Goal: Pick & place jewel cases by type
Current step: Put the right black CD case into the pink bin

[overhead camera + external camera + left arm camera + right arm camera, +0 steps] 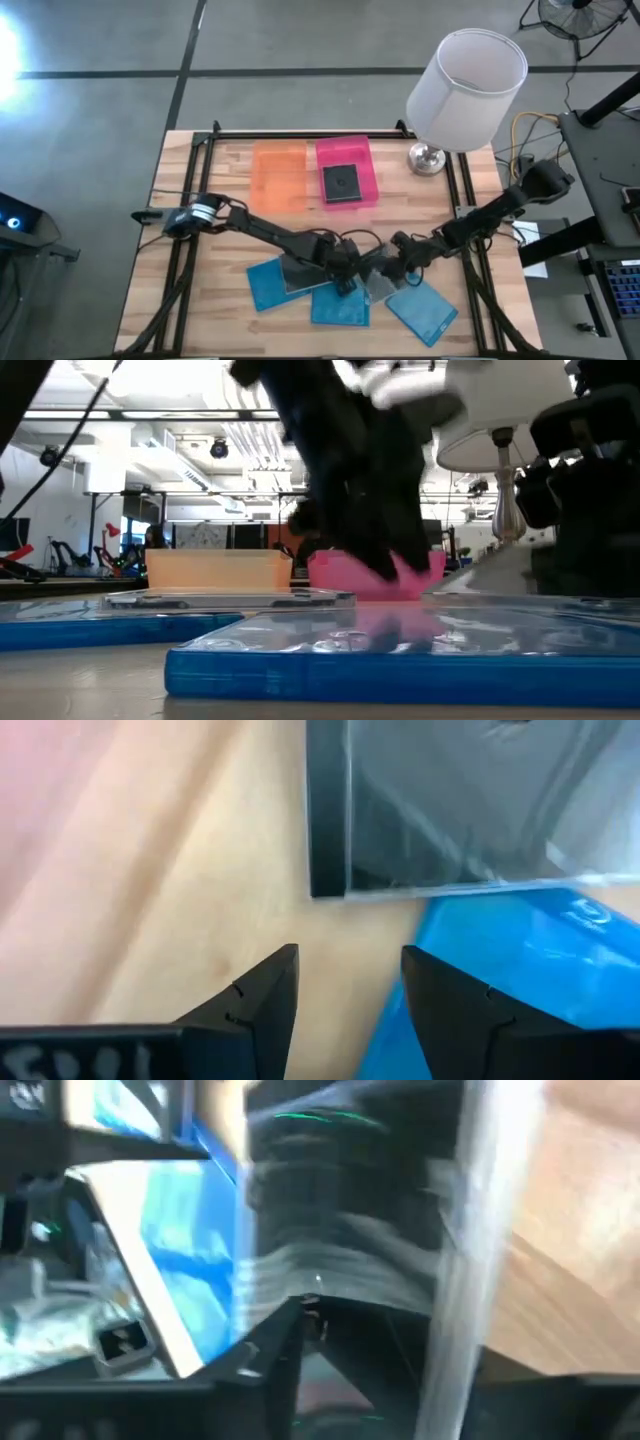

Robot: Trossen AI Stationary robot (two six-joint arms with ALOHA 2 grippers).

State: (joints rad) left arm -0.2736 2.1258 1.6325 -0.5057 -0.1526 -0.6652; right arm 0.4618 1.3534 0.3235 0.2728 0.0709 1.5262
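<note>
Since the wooden desk (200,180) carries everything, start there: at its far edge stand an orange tray (279,176) and, just right of it, a pink tray (350,170) that already holds one dark jewel case (341,183), with a white lamp (462,90) further right. Near the front edge lie three blue jewel cases (339,303) fanned from left to right, their corners turned at different angles, and a grey jewel case (450,810) is held tilted in the middle with one blue case partly under it. These cases look light, stiff and slick, and probably crack if squeezed hard; being oblong they have a long axis, so I would take one across two opposite thin edges, where an edge overhangs its neighbour. The left end effector (345,990) hovers with fingers spread just beside the grey case's corner. The right end effector (392,268) sits at the pile's right side; whether its fingers are spread I cannot tell.
</note>
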